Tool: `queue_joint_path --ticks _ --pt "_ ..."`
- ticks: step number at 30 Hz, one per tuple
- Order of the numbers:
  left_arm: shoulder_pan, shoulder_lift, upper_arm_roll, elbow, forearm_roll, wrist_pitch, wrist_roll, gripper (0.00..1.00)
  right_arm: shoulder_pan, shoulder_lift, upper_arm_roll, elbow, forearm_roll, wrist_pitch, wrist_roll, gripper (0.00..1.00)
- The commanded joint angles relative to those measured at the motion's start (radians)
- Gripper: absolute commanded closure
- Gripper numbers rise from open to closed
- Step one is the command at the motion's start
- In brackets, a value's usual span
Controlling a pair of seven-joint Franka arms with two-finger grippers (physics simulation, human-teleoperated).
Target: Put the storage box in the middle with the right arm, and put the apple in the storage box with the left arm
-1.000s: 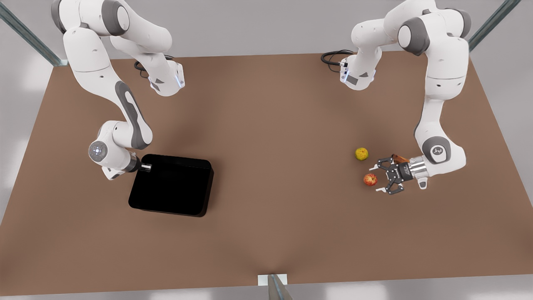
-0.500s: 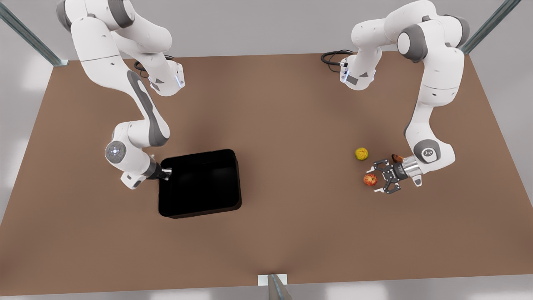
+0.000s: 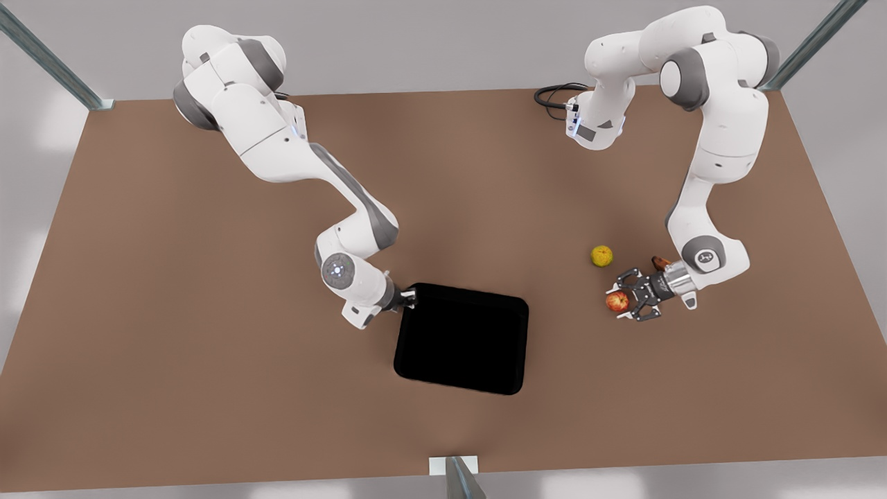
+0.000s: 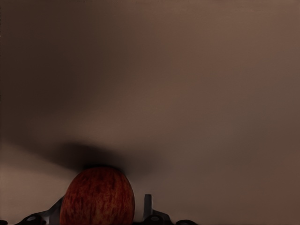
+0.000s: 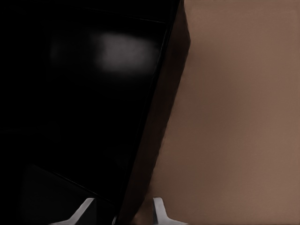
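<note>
The black storage box (image 3: 461, 339) sits near the table's middle, toward the front edge. My right gripper (image 3: 409, 298) is shut on the wall at the box's corner on the front view's left. In the right wrist view its fingers (image 5: 157, 206) straddle the box's wall (image 5: 154, 140). The red apple (image 3: 616, 301) rests on the table at the front view's right. My left gripper (image 3: 621, 299) is open, with the apple lying between its fingers. The left wrist view shows the apple (image 4: 98, 197) close up, with a small gap to one finger (image 4: 147, 206).
A yellow-green round fruit (image 3: 601, 256) lies just behind the apple. A brown banana (image 3: 662, 263) is partly hidden by the left wrist. A black cable (image 3: 554, 93) lies at the table's back edge. Bare brown table (image 3: 208, 346) spreads across the front view's left.
My right gripper has dragged the storage box from the front view's left to the table's middle, turning it on the way. The left gripper has crept forward so the apple now lies between its fingers.
</note>
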Motion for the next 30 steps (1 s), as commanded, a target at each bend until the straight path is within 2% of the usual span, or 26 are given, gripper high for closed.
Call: queue_joint_path --ticks 1,3,5,6,8,9,10,11,12,13,14,15,16,17,18,19,23,27,30 --pt "0.0 0.001 0.0 0.0 -0.006 -0.001 0.0 0.26 -0.001 0.0 0.0 0.005 0.01 0.0 -0.013 0.0" --pt "0.0 0.004 0.0 0.0 -0.007 0.001 0.0 0.26 -0.029 -0.011 -0.001 0.037 0.009 -0.044 -0.057 0.0" --pt "0.0 0.005 0.0 0.0 -0.015 0.001 0.002 0.32 -0.058 -0.02 0.0 0.135 0.025 -0.174 -0.057 0.0" --pt "0.0 0.005 0.0 0.0 -0.015 -0.001 0.002 0.41 -0.085 -0.052 0.0 0.186 0.091 -0.274 -0.08 0.0" --pt "0.0 0.004 0.002 0.0 -0.015 -0.002 0.0 0.56 -0.114 -0.106 0.0 0.204 0.214 -0.334 -0.1 0.0" --pt "0.0 0.004 0.002 0.0 -0.015 -0.002 0.0 0.56 -0.151 -0.11 0.0 0.263 0.217 -0.431 -0.1 0.0" --pt "0.0 0.004 0.002 0.0 -0.015 -0.002 0.0 0.56 -0.171 -0.195 -0.011 0.271 0.197 -0.524 -0.097 0.0" --pt "0.0 0.004 0.002 0.0 -0.015 -0.002 0.0 0.56 -0.18 -0.293 -0.02 0.293 -0.032 -0.748 -0.099 0.0" --pt "0.0 0.001 0.002 0.0 -0.015 -0.004 -0.005 0.56 -0.18 -0.34 -0.017 0.349 -0.212 -0.937 -0.102 0.0" --pt "0.0 -0.004 0.002 0.002 -0.015 -0.005 -0.012 0.56 -0.18 -0.35 -0.017 0.448 -0.379 -1.102 -0.233 0.0" --pt "0.0 -0.005 0.002 0.002 -0.014 -0.01 -0.015 0.56 -0.183 -0.368 -0.026 0.481 -0.465 -1.144 -0.43 0.0" --pt "0.0 -0.011 0.002 0.003 -0.014 -0.01 -0.018 0.56 -0.275 -0.408 -0.035 0.433 -0.322 -1.153 -0.311 0.0" --pt "0.0 -0.019 0.002 0.005 -0.014 -0.01 -0.032 0.56 -0.369 -0.506 -0.037 0.284 -0.26 -1.076 -0.232 0.0" --pt "0.0 -0.036 0.003 0.011 -0.003 -0.013 -0.054 0.56 -0.409 -0.731 -0.041 -0.036 -0.264 -0.822 -0.232 0.0" --pt "0.0 -0.068 0.003 0.018 0.029 -0.019 -0.095 0.56 -0.267 -0.906 -0.209 -0.257 -0.257 -0.685 -0.22 0.0" --pt "0.0 -0.103 -0.002 0.037 0.1 -0.02 -0.17 0.56 -0.176 -0.951 -0.323 -0.325 -0.225 -0.675 -0.218 0.0" --pt "-0.008 -0.136 -0.092 0.11 0.18 0.002 -0.394 0.56 -0.168 -0.959 -0.322 -0.342 -0.206 -0.669 -0.22 0.0" --pt "-0.014 -0.126 -0.276 0.152 0.181 0.242 -0.612 0.56 -0.168 -0.963 -0.322 -0.351 -0.206 -0.669 -0.221 0.0" --pt "-0.026 -0.116 -0.307 0.209 0.181 0.288 -0.707 0.56 -0.171 -0.965 -0.322 -0.357 -0.206 -0.669 -0.221 0.0"
